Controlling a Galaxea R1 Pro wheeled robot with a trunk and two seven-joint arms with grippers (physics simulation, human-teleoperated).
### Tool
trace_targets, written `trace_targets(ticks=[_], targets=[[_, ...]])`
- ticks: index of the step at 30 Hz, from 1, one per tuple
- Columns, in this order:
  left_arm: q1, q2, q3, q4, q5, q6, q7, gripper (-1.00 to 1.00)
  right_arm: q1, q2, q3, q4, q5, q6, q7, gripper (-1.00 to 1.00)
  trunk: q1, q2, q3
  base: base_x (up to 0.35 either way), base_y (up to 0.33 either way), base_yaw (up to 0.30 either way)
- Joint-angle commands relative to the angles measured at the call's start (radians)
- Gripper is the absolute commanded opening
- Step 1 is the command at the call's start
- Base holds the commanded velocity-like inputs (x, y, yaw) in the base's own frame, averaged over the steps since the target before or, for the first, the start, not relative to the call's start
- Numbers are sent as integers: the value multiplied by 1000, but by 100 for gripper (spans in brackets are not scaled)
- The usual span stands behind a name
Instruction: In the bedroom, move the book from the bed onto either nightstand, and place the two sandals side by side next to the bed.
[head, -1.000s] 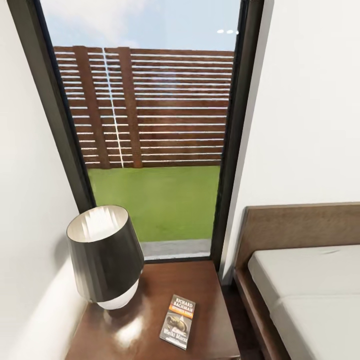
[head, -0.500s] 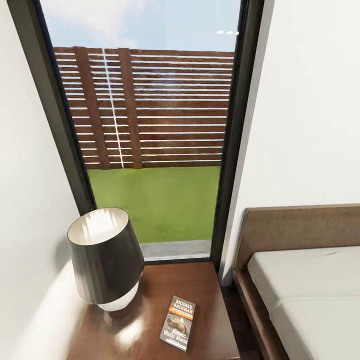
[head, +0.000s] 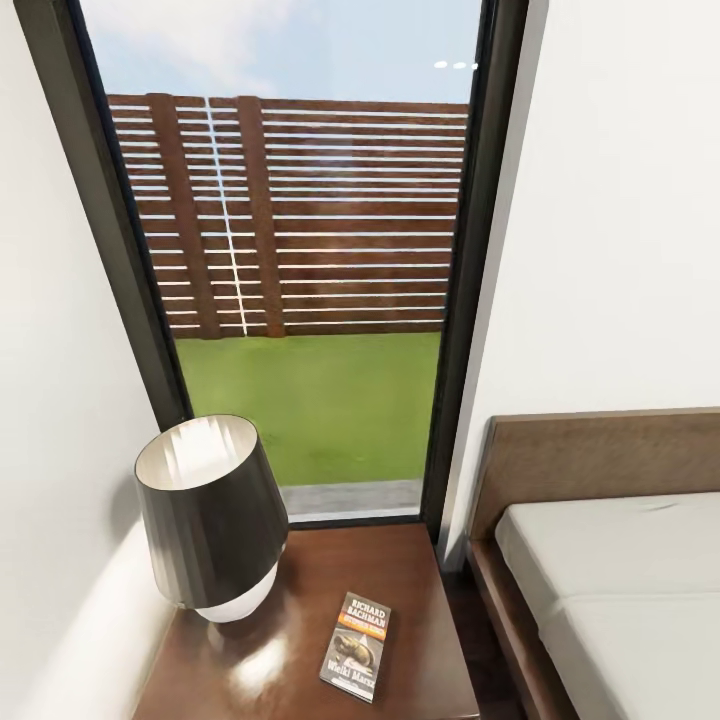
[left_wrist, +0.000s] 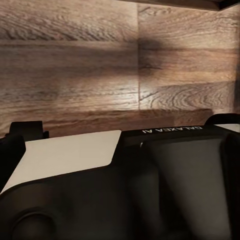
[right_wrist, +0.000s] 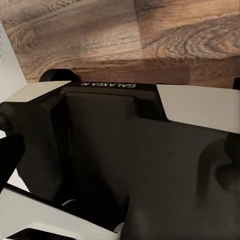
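Observation:
The book (head: 357, 646) lies flat on the glossy dark brown nightstand (head: 425, 600), cover up, with white "RICHARD BACHMAN" and an orange band. It rests on the side of the top nearer the bed, close to the front edge. The bed (head: 620, 590) is to the right, with a bare light-grey mattress and a brown headboard (head: 600, 460). The two sandals are out of view. Both wrist views look over dark and white robot housing (left_wrist: 150, 190) (right_wrist: 125, 160) at the wood-plank floor (left_wrist: 75, 60) (right_wrist: 150, 35).
A lamp (head: 210, 520) with a dark shade and white base stands on the nightstand's left half, beside the book. A tall dark-framed window (head: 300, 250) behind shows the fence and grass. White walls (head: 620, 200) close in on both sides. A narrow gap separates nightstand and bed.
The whole head view has shifted down very slightly, a camera move. The book and lamp have kept their places on the nightstand.

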Motion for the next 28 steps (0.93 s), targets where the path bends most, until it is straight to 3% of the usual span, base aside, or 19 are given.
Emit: trace_targets(ticks=[1, 28], targets=[[-1, 0, 8, 1, -11, -5, -2, 100, -1, 1, 6, 2, -11, 5, 3, 100, 0, -1, -1, 0, 0, 0], [-1, -7, 7, 1, -10, -5, -2, 100, -1, 3, 6, 2, -11, 6, 3, 100, 0, -1, -1, 0, 0, 0]])
